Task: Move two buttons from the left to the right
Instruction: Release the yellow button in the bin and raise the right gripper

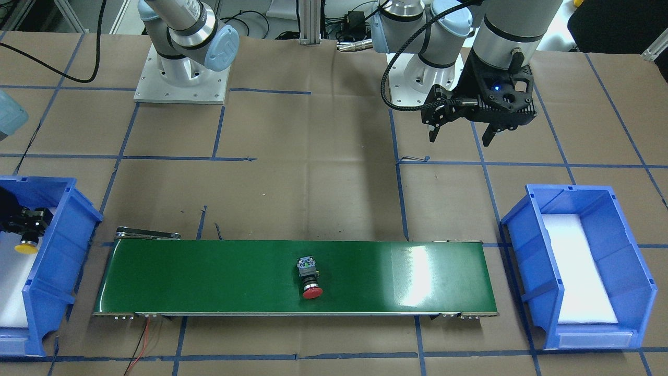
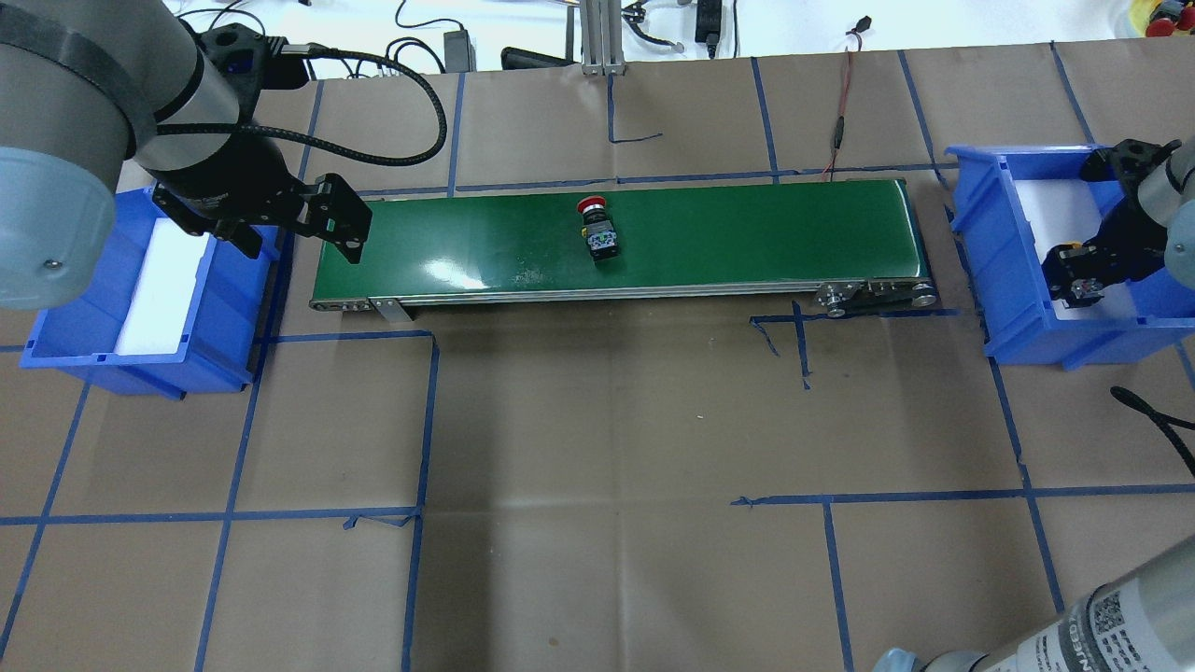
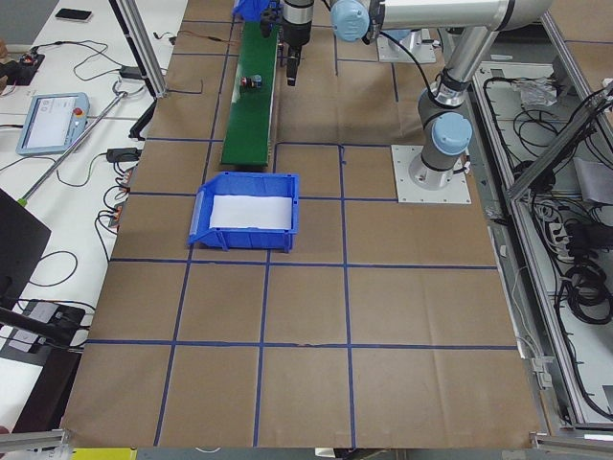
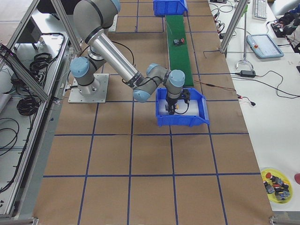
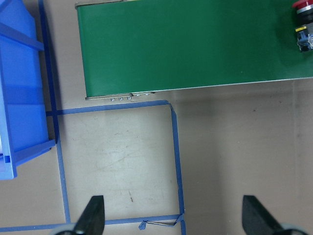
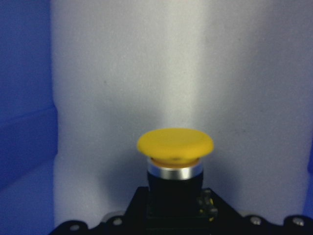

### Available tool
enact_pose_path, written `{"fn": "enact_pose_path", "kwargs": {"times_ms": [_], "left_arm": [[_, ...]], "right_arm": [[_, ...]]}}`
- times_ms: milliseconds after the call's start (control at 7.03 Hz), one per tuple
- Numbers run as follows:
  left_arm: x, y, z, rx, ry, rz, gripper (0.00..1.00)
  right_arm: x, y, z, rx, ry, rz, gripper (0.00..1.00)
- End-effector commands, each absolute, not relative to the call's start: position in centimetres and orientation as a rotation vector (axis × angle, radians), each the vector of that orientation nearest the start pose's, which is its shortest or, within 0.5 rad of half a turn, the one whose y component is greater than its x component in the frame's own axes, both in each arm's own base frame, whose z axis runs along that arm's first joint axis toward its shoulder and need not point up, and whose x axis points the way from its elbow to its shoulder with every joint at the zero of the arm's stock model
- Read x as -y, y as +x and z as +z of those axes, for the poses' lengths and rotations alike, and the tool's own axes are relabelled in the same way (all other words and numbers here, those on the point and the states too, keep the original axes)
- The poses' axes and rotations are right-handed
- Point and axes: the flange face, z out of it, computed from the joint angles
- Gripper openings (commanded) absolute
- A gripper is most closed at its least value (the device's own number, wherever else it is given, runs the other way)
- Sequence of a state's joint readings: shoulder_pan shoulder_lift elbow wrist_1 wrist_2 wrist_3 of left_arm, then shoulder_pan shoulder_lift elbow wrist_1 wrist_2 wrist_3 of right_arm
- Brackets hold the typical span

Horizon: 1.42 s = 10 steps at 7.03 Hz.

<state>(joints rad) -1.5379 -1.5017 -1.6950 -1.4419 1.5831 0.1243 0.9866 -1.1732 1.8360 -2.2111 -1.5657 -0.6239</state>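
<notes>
The tabletop (image 2: 597, 420) is covered in brown paper ruled with blue tape. My left arm (image 1: 506, 31) stands tall, wrist turned straight down, above the open paper on the arms' side of the green conveyor belt (image 2: 709, 233). My right arm (image 4: 112, 51) slopes from its base down toward the right bin (image 2: 990, 243), its wrist bent so the tool drops vertically inside the blue walls, over the white foam liner.

My left gripper (image 1: 461, 138) hangs clear of the tabletop with its fingers spread wide and nothing between them; its own camera looks down on taped paper. My right gripper (image 1: 23, 230) is low in the right bin and closed around the black body of the yellow button (image 6: 175, 144), cap pointing sideways over the foam. I cannot tell whether the cap touches it.

The red button (image 1: 309, 282) lies on its side about midway along the belt, cap toward the belt's far edge, well apart from both grippers.

A label with a square code (image 2: 1111, 611) wraps my right arm; its print is too small to read.
</notes>
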Motion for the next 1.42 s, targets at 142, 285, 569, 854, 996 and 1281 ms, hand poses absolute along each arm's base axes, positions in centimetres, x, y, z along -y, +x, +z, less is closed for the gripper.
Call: {"fn": "enact_pose_path", "kwargs": {"times_ms": [142,285,569,854,996,1281], "left_arm": [[47.3,-11.7,47.3,-3.118,0.143,-0.113,1.00],[47.3,-11.7,47.3,-3.118,0.143,-0.113,1.00],[47.3,-11.7,47.3,-3.118,0.143,-0.113,1.00],[47.3,-11.6,47.3,-3.118,0.141,-0.113,1.00],[47.3,-11.7,47.3,-3.118,0.143,-0.113,1.00],[47.3,-11.7,47.3,-3.118,0.143,-0.113,1.00]], "right_arm": [[54.8,-20.1,20.9,-3.108,-0.050,0.020,0.99],[55.0,-20.2,21.3,-3.116,-0.050,0.008,0.99],[55.5,-20.4,23.4,-3.137,-0.060,-0.042,0.99],[55.3,-20.0,29.1,-3.192,-0.026,-0.178,0.99],[56.0,-19.8,32.9,-3.207,0.116,-0.276,0.99],[59.7,-14.0,39.2,-3.202,0.125,-0.302,0.99]]}}
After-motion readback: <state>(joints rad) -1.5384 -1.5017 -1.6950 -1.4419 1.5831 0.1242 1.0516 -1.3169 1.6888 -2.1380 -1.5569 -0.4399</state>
